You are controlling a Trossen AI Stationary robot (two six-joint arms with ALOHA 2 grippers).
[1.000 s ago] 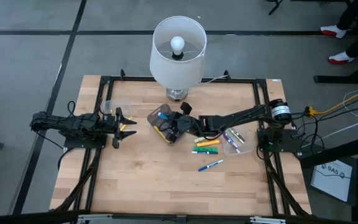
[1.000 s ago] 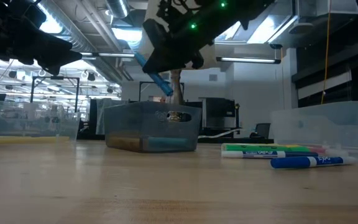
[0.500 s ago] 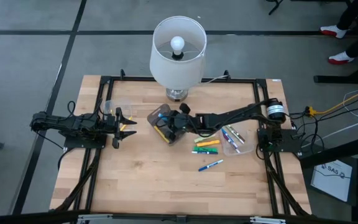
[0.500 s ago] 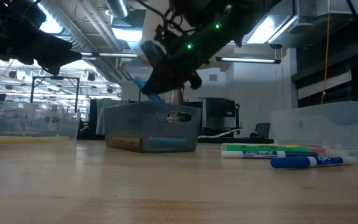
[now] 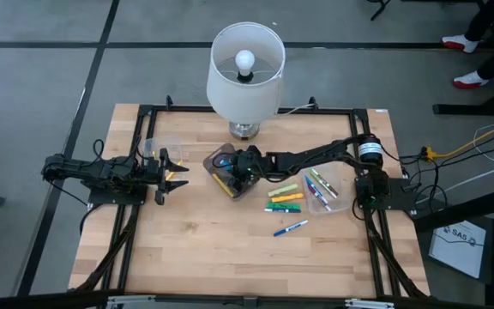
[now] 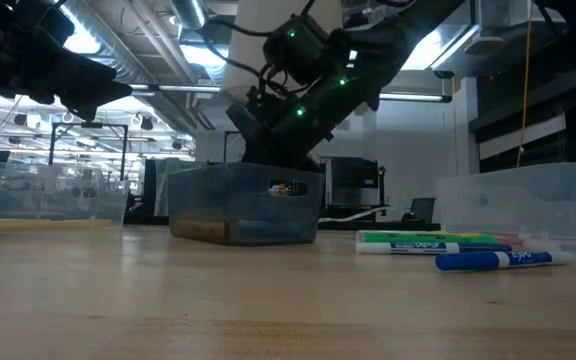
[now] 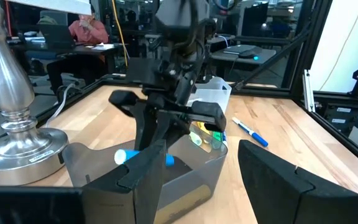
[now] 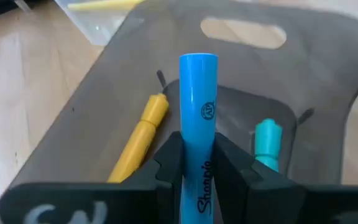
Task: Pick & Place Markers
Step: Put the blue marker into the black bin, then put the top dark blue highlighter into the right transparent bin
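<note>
Well to the left of the grey bin (image 5: 230, 171), the left gripper (image 5: 176, 173) waits with its jaws spread and nothing between them, beside a clear tub (image 5: 159, 148). Over the grey bin, the right gripper (image 8: 199, 163) is clamped on a blue highlighter (image 8: 198, 118), its tip pointing into the bin above a yellow marker (image 8: 140, 134) and a teal one (image 8: 267, 142). To the right of the bin, loose markers (image 5: 286, 206) lie on the table (image 5: 204, 249).
</note>
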